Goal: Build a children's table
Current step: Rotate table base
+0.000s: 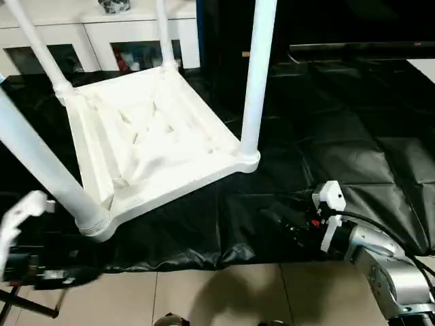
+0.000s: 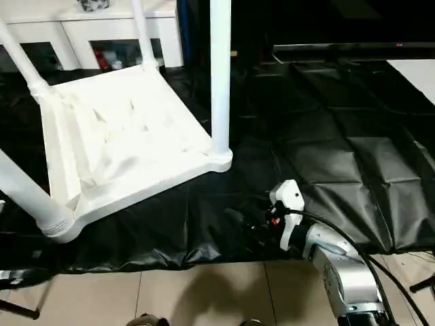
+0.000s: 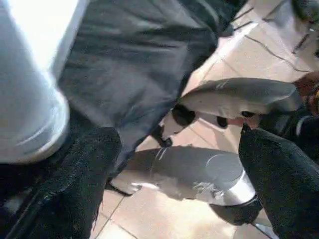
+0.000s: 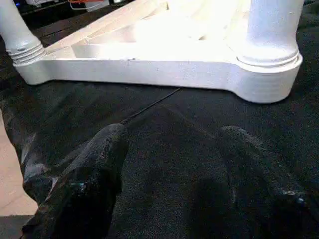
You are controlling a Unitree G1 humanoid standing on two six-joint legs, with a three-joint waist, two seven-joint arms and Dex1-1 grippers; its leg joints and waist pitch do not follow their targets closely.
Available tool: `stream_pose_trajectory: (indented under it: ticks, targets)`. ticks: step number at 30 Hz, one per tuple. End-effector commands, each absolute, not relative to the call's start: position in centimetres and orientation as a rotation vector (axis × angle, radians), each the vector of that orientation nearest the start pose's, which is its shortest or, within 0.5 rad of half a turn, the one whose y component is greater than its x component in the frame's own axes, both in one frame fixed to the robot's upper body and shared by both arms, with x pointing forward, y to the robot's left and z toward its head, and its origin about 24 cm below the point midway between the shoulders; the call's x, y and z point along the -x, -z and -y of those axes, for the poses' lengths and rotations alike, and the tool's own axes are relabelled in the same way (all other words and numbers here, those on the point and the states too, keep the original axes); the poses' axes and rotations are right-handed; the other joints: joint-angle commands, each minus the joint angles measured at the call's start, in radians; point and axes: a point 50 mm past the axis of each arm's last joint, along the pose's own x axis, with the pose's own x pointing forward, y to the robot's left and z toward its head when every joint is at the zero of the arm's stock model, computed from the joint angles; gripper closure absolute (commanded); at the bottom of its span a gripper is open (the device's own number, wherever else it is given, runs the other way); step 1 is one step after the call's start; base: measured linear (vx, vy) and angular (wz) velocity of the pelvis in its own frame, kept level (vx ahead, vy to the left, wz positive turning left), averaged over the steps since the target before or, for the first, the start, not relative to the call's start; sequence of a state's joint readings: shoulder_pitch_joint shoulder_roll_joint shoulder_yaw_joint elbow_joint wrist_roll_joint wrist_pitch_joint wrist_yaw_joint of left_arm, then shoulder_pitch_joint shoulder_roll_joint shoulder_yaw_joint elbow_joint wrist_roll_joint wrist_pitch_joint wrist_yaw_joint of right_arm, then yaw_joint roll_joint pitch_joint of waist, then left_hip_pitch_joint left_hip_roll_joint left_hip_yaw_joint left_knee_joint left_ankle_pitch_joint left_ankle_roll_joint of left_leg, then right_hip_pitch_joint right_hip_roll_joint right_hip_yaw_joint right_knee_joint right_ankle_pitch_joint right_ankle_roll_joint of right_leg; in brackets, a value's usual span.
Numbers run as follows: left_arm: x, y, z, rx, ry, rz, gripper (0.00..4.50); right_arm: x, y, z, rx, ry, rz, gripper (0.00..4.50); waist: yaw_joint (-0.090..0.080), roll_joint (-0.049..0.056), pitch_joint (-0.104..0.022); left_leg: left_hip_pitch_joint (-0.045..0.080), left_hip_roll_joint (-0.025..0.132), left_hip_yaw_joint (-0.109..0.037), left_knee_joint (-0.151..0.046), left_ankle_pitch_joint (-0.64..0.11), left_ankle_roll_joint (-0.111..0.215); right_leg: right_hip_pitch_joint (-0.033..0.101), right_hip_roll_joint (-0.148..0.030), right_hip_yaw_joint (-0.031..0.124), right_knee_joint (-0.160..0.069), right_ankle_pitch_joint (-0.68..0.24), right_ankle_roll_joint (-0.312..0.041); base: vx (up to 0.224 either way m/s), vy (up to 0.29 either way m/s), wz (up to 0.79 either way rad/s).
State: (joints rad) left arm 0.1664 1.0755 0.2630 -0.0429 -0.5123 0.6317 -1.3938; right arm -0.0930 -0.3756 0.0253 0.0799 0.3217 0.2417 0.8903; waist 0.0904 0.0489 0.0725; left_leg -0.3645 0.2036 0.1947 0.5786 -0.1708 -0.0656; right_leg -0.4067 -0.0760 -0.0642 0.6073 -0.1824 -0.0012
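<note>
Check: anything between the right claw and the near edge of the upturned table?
Nothing visible. The right claw hangs open over bare black sheet, and the table top lies straight ahead with its near-right leg seated in the corner socket.

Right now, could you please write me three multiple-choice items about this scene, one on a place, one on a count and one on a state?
1. Where does the table top lie?
A. on the black sheet
B. on the white cabinet
C. on the bare tiles

2. How many legs stand in its corner sockets?
A. two
B. three
C. four

3. How are the right gripper's fingers?
A. shut on a leg
B. apart, holding nothing
C. shut on the sheet

Answers:
1. A, the upside-down top rests on the sheet.
2. C, a leg rises from each of the four corners.
3. B, the right wrist view shows only sheet between the two fingers.
</note>
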Motion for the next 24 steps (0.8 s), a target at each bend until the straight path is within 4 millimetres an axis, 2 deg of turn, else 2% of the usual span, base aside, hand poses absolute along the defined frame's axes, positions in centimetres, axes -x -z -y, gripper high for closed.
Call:
stream_pose_trajectory:
  ticks: [1,5,6,8,10,11,12,15,16,17,19,20,22,24]
  targets:
    - [-18.6,-12.3,-32.7,-0.087,0.938,-0.765,0.06,-25.2,-4.3,17.9,-0.049,-0.885,-0.239,1.31,0.002,0.013,-0.040,0.023,0.026,-0.027,-0.089,-0.449,-0.009,0.019,-0.058,0.048,-0.098,-0.473,-0.152,0.000,0.000,0.00]
    - [-19.6,-12.6,-33.6,-0.106,0.860,-0.668,0.06,-25.5,-4.3,17.9,-0.045,-0.864,-0.234,1.31,0.002,0.011,-0.042,0.023,0.025,-0.026,-0.087,-0.430,-0.008,0.022,-0.059,0.048,-0.098,-0.465,-0.152,0.000,0.000,0.00]
    - [-20.1,-12.7,-33.7,-0.097,0.840,-0.621,0.06,-25.7,-4.3,17.9,-0.042,-0.846,-0.232,1.31,0.004,0.013,-0.043,0.027,0.026,-0.025,-0.086,-0.430,-0.012,0.019,-0.060,0.048,-0.098,-0.459,-0.157,0.000,0.000,0.00]
    - [-20.6,-12.9,-33.8,-0.093,0.822,-0.557,0.06,-26.0,-4.3,18.1,-0.035,-0.816,-0.227,1.31,0.003,0.012,-0.045,0.025,0.026,-0.025,-0.087,-0.424,-0.013,0.021,-0.058,0.048,-0.094,-0.437,-0.164,0.000,0.000,0.00]
    - [-21.8,-13.2,-33.3,-0.056,0.816,-0.427,0.06,-26.9,-4.2,18.3,-0.017,-0.738,-0.215,1.31,0.006,0.005,-0.047,0.030,0.025,-0.021,-0.083,-0.417,-0.018,0.019,-0.061,0.050,-0.096,-0.427,-0.178,0.000,0.000,0.00]
    - [-21.8,-13.2,-33.3,-0.056,0.816,-0.427,0.06,-26.9,-4.2,18.3,-0.017,-0.738,-0.215,1.31,0.008,0.008,-0.047,0.028,0.024,-0.022,-0.082,-0.412,-0.021,0.021,-0.062,0.049,-0.094,-0.428,-0.182,0.000,0.000,0.00]
    - [-22.2,-13.1,-32.9,-0.045,0.824,-0.393,0.06,-27.1,-4.1,18.4,-0.016,-0.714,-0.209,1.31,0.010,0.002,-0.049,0.030,0.026,-0.022,-0.082,-0.413,-0.027,0.022,-0.063,0.049,-0.094,-0.427,-0.182,0.000,0.000,0.00]
    - [-24.1,-12.4,-30.3,0.012,0.848,-0.250,0.06,-28.1,-3.9,17.7,-0.010,-0.660,-0.193,1.31,0.014,0.002,-0.048,0.031,0.026,-0.023,-0.082,-0.425,-0.037,0.022,-0.064,0.048,-0.092,-0.427,-0.184,0.000,0.000,0.00]
    - [-24.6,-12.4,-29.6,0.029,0.847,-0.204,0.06,-28.3,-3.9,17.5,-0.009,-0.657,-0.188,1.31,0.016,-0.005,-0.054,0.028,0.025,-0.022,-0.080,-0.405,-0.035,0.030,-0.066,0.049,-0.088,-0.408,-0.184,0.000,0.000,0.00]
    - [-25.1,-12.3,-29.2,0.052,0.834,-0.181,0.06,-28.4,-3.9,17.3,-0.007,-0.659,-0.186,1.31,0.018,0.000,-0.057,0.031,0.026,-0.020,-0.078,-0.398,-0.037,0.026,-0.064,0.049,-0.087,-0.389,-0.187,0.000,0.000,0.00]
    - [-25.7,-11.7,-28.0,0.075,0.845,-0.185,0.06,-28.7,-4.0,16.6,-0.010,-0.676,-0.184,1.31,0.016,-0.005,-0.060,0.020,0.024,-0.022,-0.079,-0.371,-0.035,0.037,-0.061,0.048,-0.079,-0.342,-0.187,0.000,0.000,0.00]
    - [-25.9,-11.2,-27.5,0.074,0.853,-0.202,0.06,-28.9,-4.1,16.1,-0.010,-0.695,-0.180,1.31,0.014,-0.011,-0.066,0.018,0.023,-0.022,-0.077,-0.349,-0.028,0.042,-0.060,0.048,-0.075,-0.323,-0.180,0.000,0.000,0.00]
    - [-26.2,-10.6,-27.1,0.065,0.854,-0.223,0.06,-29.1,-4.2,15.5,-0.008,-0.726,-0.172,1.31,0.008,-0.013,-0.070,0.016,0.020,-0.018,-0.072,-0.299,-0.013,0.044,-0.059,0.048,-0.073,-0.271,-0.192,0.000,0.000,0.00]
    - [-26.6,-10.4,-26.9,0.050,0.845,-0.209,0.06,-29.4,-4.3,15.3,-0.002,-0.745,-0.170,1.31,0.006,-0.021,-0.071,0.014,0.020,-0.017,-0.070,-0.279,-0.004,0.045,-0.058,0.047,-0.072,-0.270,-0.191,0.000,0.000,0.00]
